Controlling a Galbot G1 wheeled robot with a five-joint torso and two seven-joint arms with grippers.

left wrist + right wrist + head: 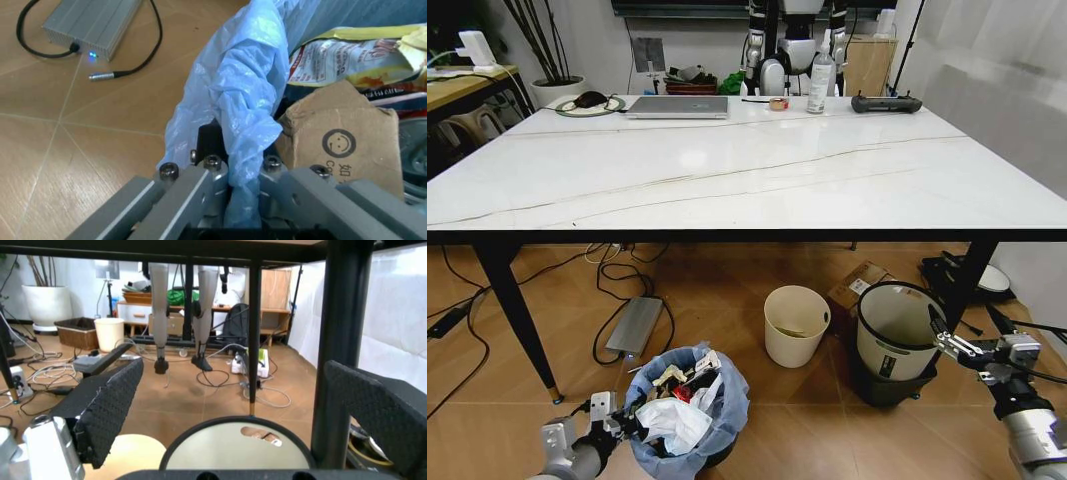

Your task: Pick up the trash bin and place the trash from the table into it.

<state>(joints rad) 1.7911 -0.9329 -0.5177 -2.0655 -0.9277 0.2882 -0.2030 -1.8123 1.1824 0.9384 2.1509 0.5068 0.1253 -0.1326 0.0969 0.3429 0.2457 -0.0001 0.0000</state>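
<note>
The trash bin (689,415), lined with a crinkly light-blue bag (243,90), stands on the floor in front of the table (727,170). It holds trash: white tissues (672,422), torn brown cardboard (347,135) and a printed packet (347,55). My left gripper (615,420) is low beside the bin. In the left wrist view the left gripper (240,172) is shut on the bag at the bin's rim. My right gripper (947,340) hangs open and holds nothing; in the right wrist view the right gripper (243,410) is just above the grey-and-black bin's rim.
A cream bucket (795,325) and a grey-and-black bin (895,340) stand under the table by its black leg (967,280). Cables and a grey power box (634,325) lie on the floor. A laptop (677,107), bottle (820,80) and black controller (885,103) sit at the table's far edge.
</note>
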